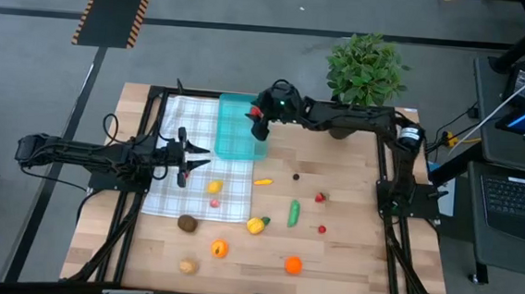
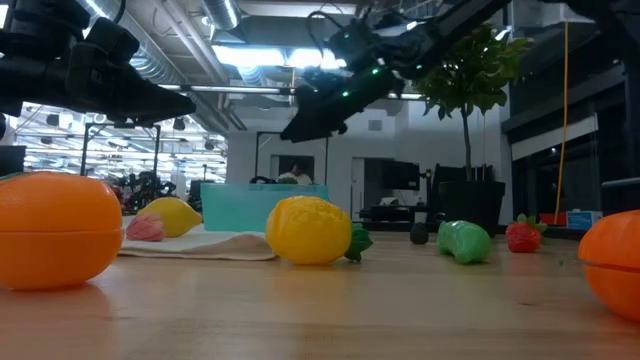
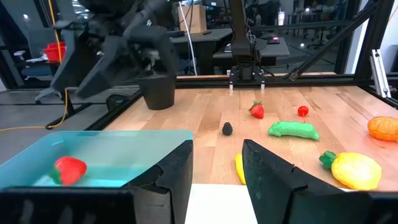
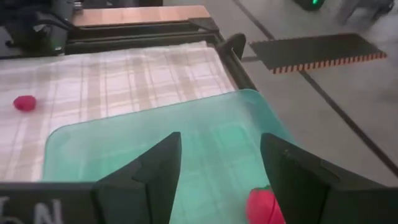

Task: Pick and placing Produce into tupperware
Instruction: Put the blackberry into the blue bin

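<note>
The teal tupperware point(image 1: 234, 131) stands at the far middle of the table, its left part on the white checked cloth point(image 1: 182, 174). A red produce piece point(image 3: 68, 170) lies inside it point(image 4: 264, 206). My right gripper point(image 4: 219, 177) hangs open above the tupperware point(image 4: 186, 137), with nothing between its fingers. My left gripper point(image 3: 217, 180) is open and level over the cloth, left of the tupperware point(image 3: 99, 155), touching nothing. More produce lies loose: a yellow piece point(image 1: 213, 187) and a pink one point(image 1: 215, 202) on the cloth, a green one point(image 1: 293, 212) and a yellow one point(image 1: 256, 224) on the wood.
A potted green plant point(image 1: 365, 71) stands at the far right, behind the right arm. Loose produce dots the near half of the table: a brown piece point(image 1: 187, 222), two orange ones point(image 1: 219, 248) point(image 1: 292, 264), a strawberry point(image 1: 320, 196) and a small dark piece point(image 1: 296, 177).
</note>
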